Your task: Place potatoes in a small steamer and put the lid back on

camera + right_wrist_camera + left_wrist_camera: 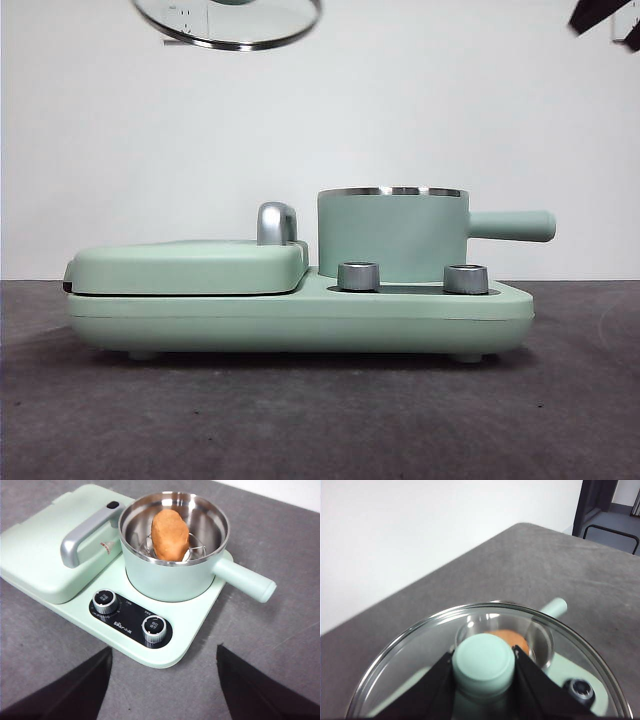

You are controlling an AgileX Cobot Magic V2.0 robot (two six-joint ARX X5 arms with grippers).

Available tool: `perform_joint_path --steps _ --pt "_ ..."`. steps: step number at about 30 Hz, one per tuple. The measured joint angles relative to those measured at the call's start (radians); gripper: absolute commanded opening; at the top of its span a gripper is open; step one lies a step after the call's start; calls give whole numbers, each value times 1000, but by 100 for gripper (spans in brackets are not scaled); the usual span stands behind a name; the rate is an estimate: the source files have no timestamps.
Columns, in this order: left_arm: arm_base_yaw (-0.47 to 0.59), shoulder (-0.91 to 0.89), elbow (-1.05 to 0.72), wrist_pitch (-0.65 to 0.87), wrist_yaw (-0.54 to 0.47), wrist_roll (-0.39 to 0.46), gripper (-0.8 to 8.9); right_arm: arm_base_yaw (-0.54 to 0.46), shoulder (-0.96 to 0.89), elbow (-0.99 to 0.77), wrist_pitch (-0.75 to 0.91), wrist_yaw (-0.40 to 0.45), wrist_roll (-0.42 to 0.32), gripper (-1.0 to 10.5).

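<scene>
Grey table (295,555) carries the mint-green cooker base (300,320) with flat griddle cover (190,268); bare table surrounds it. Small mint-green steel-rimmed steamer pot (392,235) stands open on the base. Round clear glass lid (228,22) hangs well above, left of the pot; left tool (484,662) is clamped on its mint knob. Only wrist views show the orange-brown crusty potato (170,534) upright inside the pot. Right tool (164,680) is spread wide, holding nothing.
</scene>
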Motion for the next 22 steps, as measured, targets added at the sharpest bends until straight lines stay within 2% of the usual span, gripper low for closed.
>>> perform_joint_path --steps 10,16,22 --pt "-85 171 0 282 -53 -34 10 0 -124 0 -27 -2 32 330" --pt "-119 277 0 404 -77 -65 10 0 -140 0 -37 -3 52 330" --pt "-137 363 0 508 -79 -73 10 0 -140 0 -114 -3 53 330"
